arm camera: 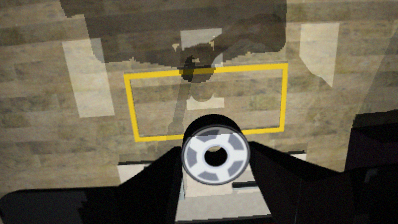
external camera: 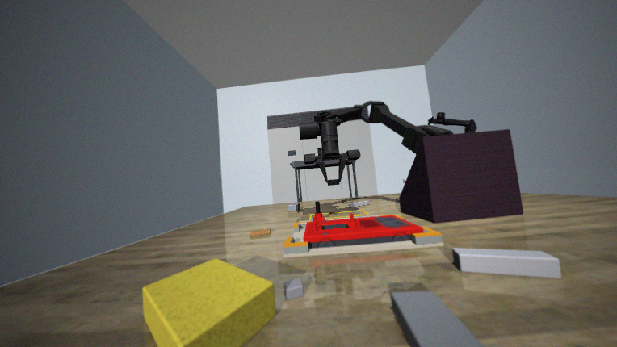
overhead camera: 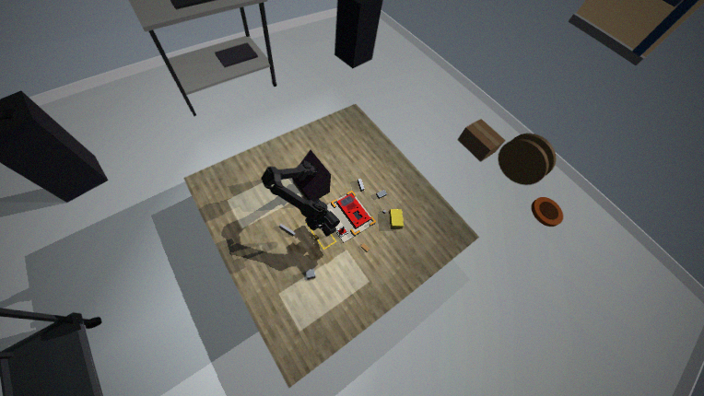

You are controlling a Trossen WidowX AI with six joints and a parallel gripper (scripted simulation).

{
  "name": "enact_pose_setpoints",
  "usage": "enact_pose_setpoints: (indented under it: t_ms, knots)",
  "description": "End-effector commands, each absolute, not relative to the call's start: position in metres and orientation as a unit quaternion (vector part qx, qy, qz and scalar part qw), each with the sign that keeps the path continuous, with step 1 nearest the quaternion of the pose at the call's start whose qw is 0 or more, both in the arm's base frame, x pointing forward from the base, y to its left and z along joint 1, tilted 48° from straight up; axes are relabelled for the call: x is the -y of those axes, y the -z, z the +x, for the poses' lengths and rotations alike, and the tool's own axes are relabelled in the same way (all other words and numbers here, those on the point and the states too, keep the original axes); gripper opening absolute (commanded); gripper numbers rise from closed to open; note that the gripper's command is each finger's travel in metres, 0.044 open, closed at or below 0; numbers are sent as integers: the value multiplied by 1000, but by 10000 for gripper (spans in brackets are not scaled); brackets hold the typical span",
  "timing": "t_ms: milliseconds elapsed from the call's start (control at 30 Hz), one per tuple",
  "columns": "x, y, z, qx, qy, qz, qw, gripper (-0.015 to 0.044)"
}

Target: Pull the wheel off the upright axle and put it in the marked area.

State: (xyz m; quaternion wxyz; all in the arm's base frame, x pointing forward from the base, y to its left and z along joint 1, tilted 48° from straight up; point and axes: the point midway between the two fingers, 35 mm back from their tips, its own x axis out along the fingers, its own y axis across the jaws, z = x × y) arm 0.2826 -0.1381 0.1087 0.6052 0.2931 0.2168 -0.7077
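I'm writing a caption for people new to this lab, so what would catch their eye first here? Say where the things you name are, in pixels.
Probably the black arm (overhead camera: 290,193) (external camera: 395,120), reaching out from a dark block (overhead camera: 315,177) (external camera: 470,177) with a wheel (external camera: 333,181) (arm camera: 192,155) gripped above the table. Next, the bright red piece (overhead camera: 358,219) (external camera: 367,232) in its orange-cornered tray, and the yellow block (overhead camera: 396,218) (external camera: 207,297), large in the exterior view's lower left.

Wheel (arm camera: 241,154): gripped, hub face toward camera | gripper (arm camera: 214,150): closed on its sides | yellow outline (arm camera: 285,97): on wood surface (partly shadowed), beyond wheel
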Motion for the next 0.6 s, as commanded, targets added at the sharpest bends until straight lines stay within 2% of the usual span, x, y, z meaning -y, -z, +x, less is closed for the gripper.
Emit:
enact_pose_setpoints:
  t_ms: [0, 567]
  knots:
    - [144, -105, 279, -219, 710, 289, 604, 0]
    - [189, -63, 275, -219, 709, 291, 604, 0]
